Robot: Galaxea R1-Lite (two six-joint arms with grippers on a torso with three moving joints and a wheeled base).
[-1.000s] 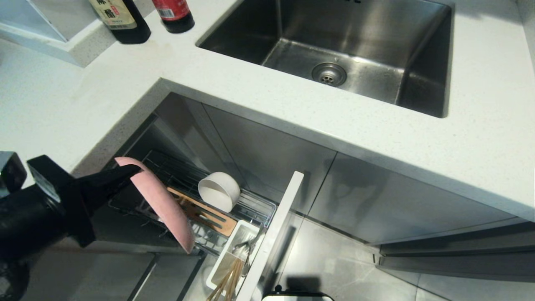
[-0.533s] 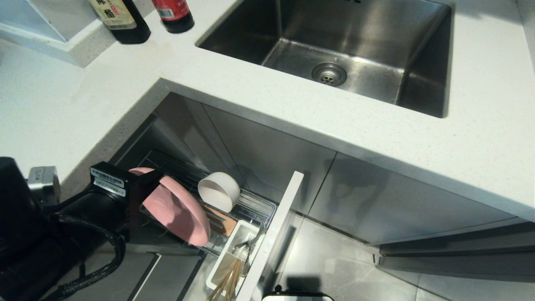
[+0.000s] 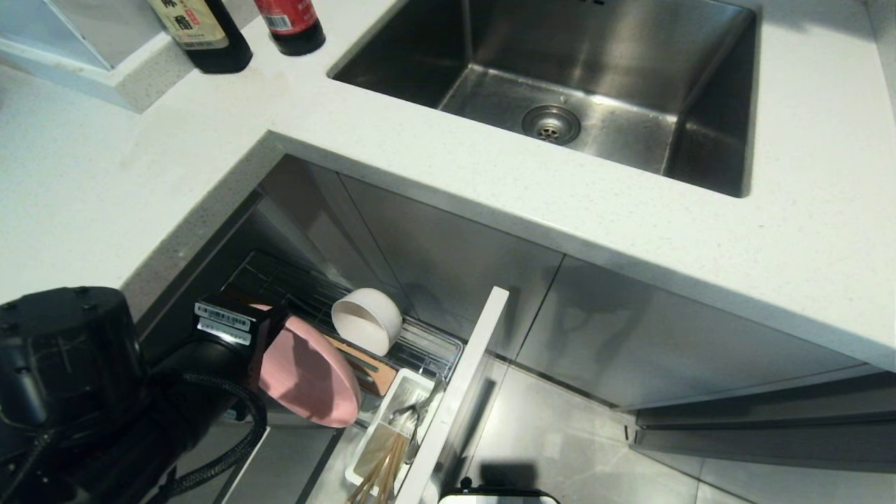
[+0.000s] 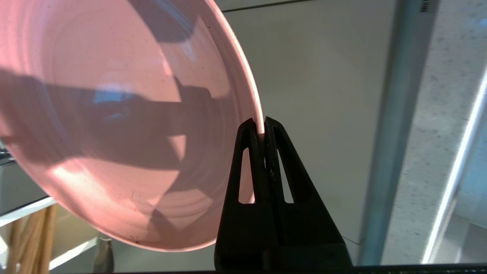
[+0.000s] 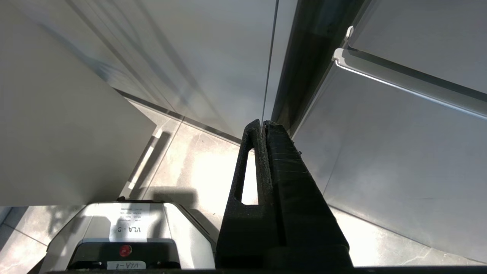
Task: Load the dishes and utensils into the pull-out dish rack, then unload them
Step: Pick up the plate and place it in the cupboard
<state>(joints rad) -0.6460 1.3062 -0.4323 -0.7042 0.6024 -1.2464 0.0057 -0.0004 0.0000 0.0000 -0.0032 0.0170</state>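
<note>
My left gripper [image 4: 262, 127] is shut on the rim of the pink plate [image 4: 114, 114]. In the head view the plate [image 3: 308, 381] hangs tilted over the near end of the pull-out dish rack [image 3: 430, 346], and my left wrist [image 3: 224, 325] hides the fingers. The cream-white bowl [image 3: 367, 320] lies on its side in the rack, by the tan wooden strip [image 3: 378, 378]. Chopsticks [image 3: 381, 469] and the spoon [image 3: 414, 413] stand in the white utensil cup [image 3: 392, 395]. My right gripper [image 5: 263, 123] hangs shut and empty over the floor.
The rack's pale cabinet front [image 3: 462, 392] stands out from the lower cabinets. Above are the white countertop [image 3: 490, 196], the steel sink [image 3: 560, 77] and two dark bottles [image 3: 203, 35]. My base [image 5: 125, 232] is below the right gripper.
My left arm has come further into view and carried the plate down and to the right over the rack. The plate has turned from nearly edge-on to showing its face. Bowl and utensils are unmoved.
</note>
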